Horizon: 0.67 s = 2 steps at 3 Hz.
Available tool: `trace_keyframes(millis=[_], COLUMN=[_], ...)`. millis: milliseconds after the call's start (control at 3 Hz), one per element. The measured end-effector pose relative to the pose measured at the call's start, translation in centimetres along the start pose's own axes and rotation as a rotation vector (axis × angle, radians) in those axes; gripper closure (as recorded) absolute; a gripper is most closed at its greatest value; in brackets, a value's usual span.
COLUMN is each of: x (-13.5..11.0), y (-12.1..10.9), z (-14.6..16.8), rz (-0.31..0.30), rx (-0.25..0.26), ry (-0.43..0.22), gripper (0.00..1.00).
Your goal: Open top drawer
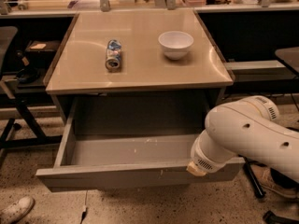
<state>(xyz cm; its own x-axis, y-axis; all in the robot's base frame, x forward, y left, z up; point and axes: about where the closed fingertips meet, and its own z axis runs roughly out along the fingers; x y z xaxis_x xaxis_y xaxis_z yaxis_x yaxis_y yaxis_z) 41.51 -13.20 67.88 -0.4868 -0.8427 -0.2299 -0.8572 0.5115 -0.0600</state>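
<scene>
Grey and speckled, the top drawer [117, 174] is seen pulled far out beneath the table [140, 73]. The gripper [196, 168] is placed against the right of the drawer front; its state cannot be told.

Grey top drawer [117, 177] wide open, whitish-specked tray (claw hidden behind wrist at front's right end).

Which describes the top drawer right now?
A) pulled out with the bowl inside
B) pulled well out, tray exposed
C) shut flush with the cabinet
B: the top drawer stands well forward of the tabletop, grey tray exposed; the bowl sits on the tabletop. The gripper is hidden behind the arm at the drawer front's right end.
</scene>
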Motion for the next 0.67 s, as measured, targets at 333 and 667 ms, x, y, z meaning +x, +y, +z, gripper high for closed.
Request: trace_keyframes(millis=[333,667], x=[0.36,0.57], y=[0.78,1.22], z=[-0.17,-0.33], rz=[0.018,0.029], rx=[-0.013,-0.016], ry=[0.001,0.002], gripper=[1.0,1.0])
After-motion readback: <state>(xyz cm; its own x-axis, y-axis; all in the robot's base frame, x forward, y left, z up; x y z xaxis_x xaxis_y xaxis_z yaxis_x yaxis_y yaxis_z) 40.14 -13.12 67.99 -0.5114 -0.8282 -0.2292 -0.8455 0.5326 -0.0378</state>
